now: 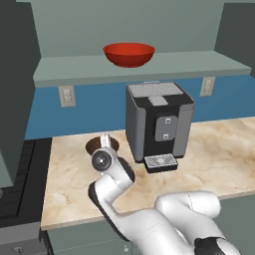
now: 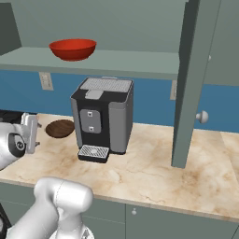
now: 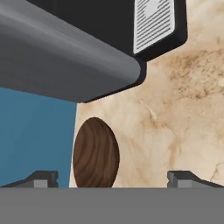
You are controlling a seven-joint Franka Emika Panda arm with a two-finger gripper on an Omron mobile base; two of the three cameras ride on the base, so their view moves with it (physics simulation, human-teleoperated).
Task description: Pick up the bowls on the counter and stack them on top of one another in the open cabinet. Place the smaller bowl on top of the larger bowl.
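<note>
while red bowl [image 1: 129, 54] sits shelved, open gripper [image 3: 113, 178] over brown bowl [image 3: 96, 153]

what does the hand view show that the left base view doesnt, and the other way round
Hand view alone: the two open finger tips, with the brown bowl lying just ahead between them, nearer the left tip.

Left base view alone: the red bowl already on the cabinet shelf, two wall outlets, and the white arm reaching toward the brown bowl.

Both: the brown bowl on the marble counter, the coffee machine beside it, and the blue wall.
</note>
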